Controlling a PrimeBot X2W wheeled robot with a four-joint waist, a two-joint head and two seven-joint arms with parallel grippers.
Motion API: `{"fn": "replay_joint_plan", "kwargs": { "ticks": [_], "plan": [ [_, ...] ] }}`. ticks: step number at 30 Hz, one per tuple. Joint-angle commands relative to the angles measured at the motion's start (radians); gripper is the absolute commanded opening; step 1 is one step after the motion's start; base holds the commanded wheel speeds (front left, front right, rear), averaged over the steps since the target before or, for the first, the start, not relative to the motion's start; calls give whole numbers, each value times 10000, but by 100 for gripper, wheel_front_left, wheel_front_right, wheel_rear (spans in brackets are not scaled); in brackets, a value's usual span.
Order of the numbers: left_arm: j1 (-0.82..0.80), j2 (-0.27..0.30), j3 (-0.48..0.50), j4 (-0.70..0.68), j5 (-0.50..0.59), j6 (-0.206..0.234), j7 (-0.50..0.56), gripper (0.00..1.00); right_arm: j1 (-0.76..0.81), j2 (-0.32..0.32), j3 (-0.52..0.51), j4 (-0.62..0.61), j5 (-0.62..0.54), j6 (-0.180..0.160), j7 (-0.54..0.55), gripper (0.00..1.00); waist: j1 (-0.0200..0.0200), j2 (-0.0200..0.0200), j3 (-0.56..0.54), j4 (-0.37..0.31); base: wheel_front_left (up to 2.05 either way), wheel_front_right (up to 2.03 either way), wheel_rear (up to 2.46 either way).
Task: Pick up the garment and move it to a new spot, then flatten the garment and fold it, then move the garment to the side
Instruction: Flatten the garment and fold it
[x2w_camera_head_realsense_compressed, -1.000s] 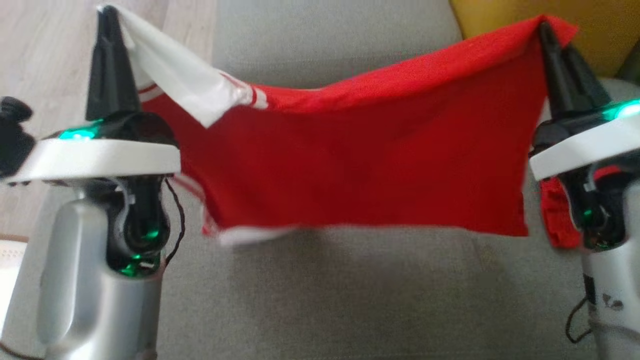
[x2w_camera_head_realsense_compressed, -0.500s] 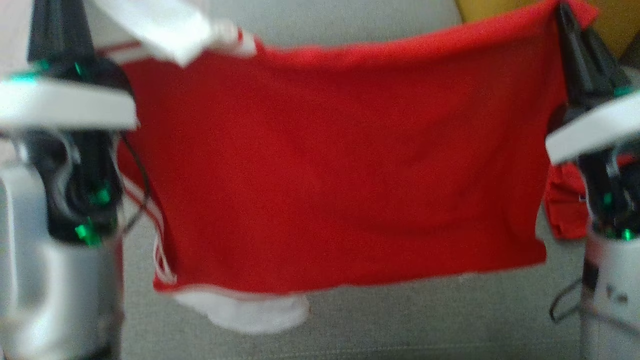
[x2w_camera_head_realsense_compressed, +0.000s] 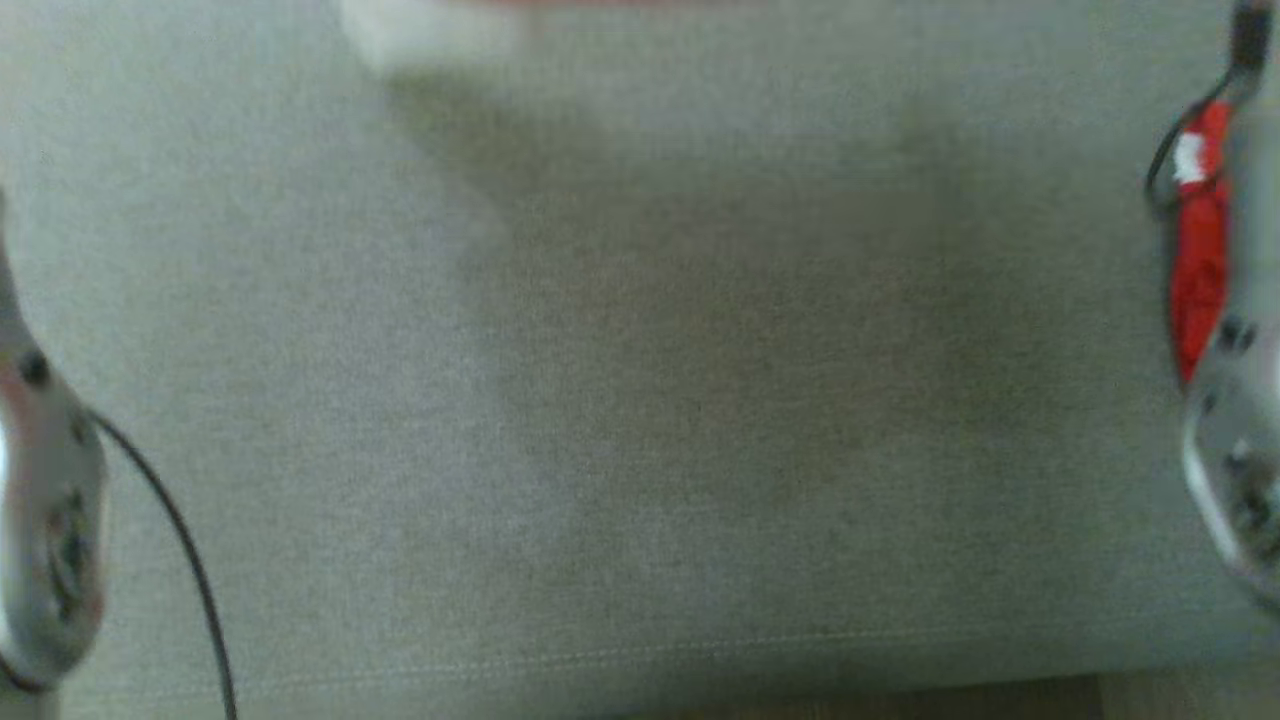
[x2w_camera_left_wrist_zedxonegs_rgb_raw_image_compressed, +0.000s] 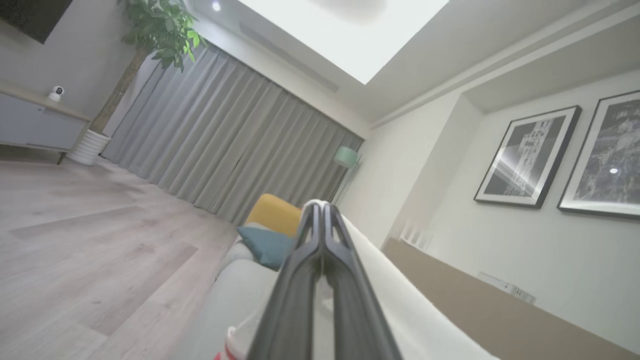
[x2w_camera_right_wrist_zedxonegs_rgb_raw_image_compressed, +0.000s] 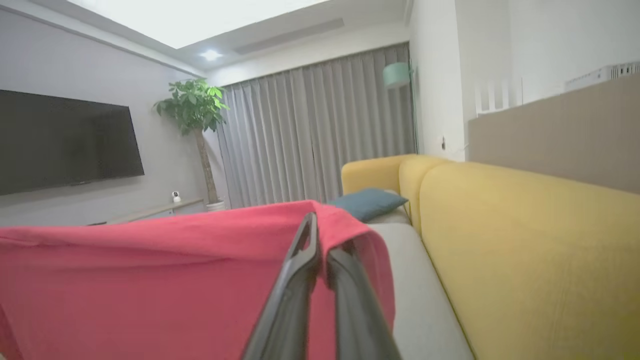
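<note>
The soft red garment hangs spread between both claws above the grey woven sofa. The left claw is clamped on its smooth white edge and the right claw on a red fold; the blurred pale patch in the head view is perhaps its hem

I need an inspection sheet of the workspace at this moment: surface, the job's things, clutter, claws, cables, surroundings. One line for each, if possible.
Surface: grey fabric sofa seat, with a soft shadow across its middle.
Job's things: red and white fabric garment, stretched between both claws.
Clutter: teal cushion lying at the far end of the seat.
Claws: left claw shut on the garment's white part; right claw shut on its red edge.
Cables: thin black cable hangs beside the left forearm; second black cable loops beside the right forearm.
Surroundings: yellow upholstered sofa back, grey curtains, potted plant, wall television, framed pictures, wooden floor.
</note>
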Motion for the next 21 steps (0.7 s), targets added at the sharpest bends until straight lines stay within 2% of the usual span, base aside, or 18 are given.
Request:
{"fn": "replay_joint_plan", "kwargs": {
  "ticks": [1,5,8,15,21],
  "plan": [
    [-1332,405,249,286,103,-309,-574,0,-1423,-18,287,563,-54,65,-1085,0,-2,0,758,155,0,0,0],
    [-2013,237,118,1260,114,-760,-1218,0,-2416,-243,651,1899,9,65,-2540,0,-2,0,982,342,0,0,0],
    [-1618,189,-30,1946,257,-981,-1524,0,-2188,-243,895,2939,501,65,-3229,0,-2,0,856,372,0,0,0],
    [-93,-438,-354,3016,289,-1532,-1865,0,-886,-510,1330,4339,1979,65,-3500,0,-2,0,1172,875,0,0,0],
    [1654,-562,-693,3595,431,-2026,-1974,0,785,-717,2047,4773,3057,65,-3219,0,-2,0,790,1078,0,0,0]
  ]
}}
